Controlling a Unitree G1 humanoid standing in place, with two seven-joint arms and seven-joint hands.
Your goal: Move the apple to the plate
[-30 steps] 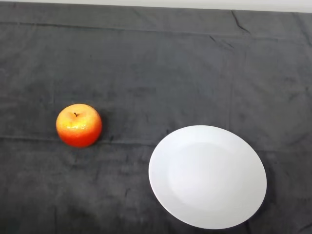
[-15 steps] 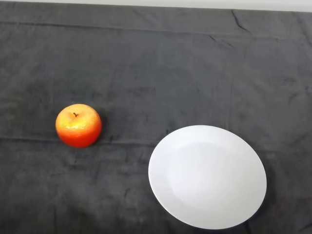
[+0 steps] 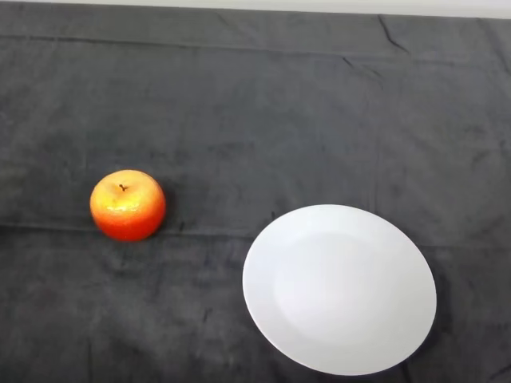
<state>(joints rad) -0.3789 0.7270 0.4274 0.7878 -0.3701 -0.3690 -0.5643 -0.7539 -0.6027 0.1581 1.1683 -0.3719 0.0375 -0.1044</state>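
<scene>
A red and orange apple (image 3: 128, 205) with a short dark stem stands upright on the dark cloth at the left of the head view. A round white plate (image 3: 339, 289) lies flat on the cloth at the lower right, apart from the apple, with nothing on it.
The dark cloth (image 3: 255, 120) covers the whole table, with a few creases. The table's far edge (image 3: 255, 6) runs along the top of the view.
</scene>
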